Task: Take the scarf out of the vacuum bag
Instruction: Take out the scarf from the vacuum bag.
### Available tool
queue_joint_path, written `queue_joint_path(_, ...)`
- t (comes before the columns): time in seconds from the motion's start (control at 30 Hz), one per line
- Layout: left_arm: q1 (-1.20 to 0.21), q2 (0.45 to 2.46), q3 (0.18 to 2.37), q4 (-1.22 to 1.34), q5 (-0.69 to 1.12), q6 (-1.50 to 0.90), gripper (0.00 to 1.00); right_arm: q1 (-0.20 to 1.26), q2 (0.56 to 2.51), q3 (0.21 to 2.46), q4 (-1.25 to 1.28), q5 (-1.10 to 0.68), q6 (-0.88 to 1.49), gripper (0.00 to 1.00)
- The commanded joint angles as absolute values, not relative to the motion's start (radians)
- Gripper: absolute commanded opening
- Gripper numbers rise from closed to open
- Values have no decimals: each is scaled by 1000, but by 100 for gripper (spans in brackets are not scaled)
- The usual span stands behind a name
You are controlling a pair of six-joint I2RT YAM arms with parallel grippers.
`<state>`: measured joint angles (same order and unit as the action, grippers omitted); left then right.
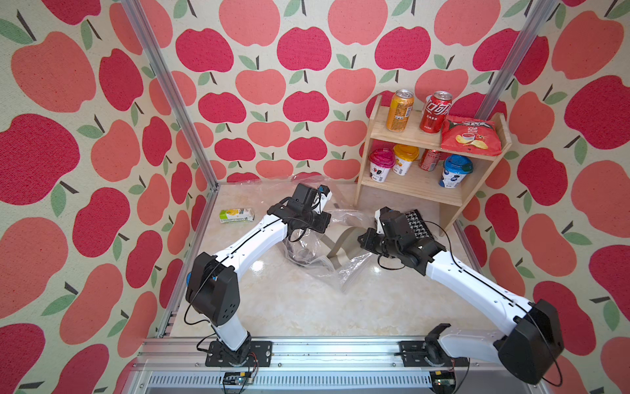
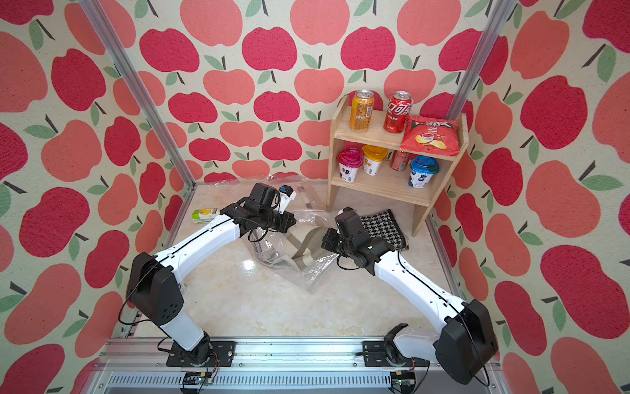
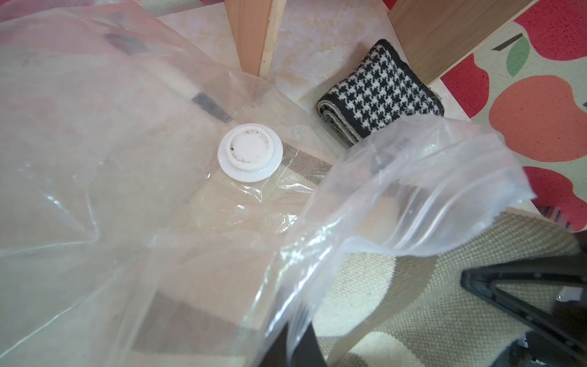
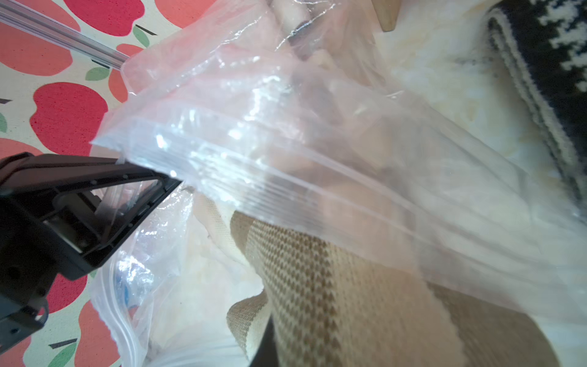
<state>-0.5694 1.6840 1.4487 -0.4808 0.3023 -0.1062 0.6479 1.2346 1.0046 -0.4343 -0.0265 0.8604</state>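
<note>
In a top view the scarf is lying partly out of the bag, mid-table. Left wrist: my right gripper is pinching the scarf, closed. Right wrist: my left gripper is clamping the bag, closed; if that is slipping, the bag is following

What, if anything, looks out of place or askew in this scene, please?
A yellow-green juice carton lies on its side near the left edge of the table, alone and apart from the stocked shelf. The chip bag also overhangs the front edge of the top board.
</note>
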Motion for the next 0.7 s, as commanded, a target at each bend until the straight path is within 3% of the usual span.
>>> queue_joint_path(0.0, -569, 1704, 1478, -502, 299, -83, 0, 575, 1175, 1063, -697, -84, 785, 0)
queue_joint_path(0.27, -569, 1704, 1480, -508, 329, -76, 0, 381, 1163, 1095, -993, -229, 662, 0)
queue_joint_path(0.4, -566, 1697, 1491, -527, 356, -71, 0, 354, 1180, 1141, -1151, -258, 624, 0)
queue_joint_path(0.67, -547, 1699, 1488, -546, 399, -84, 0, 354, 1253, 1171, -1402, -118, 599, 0)
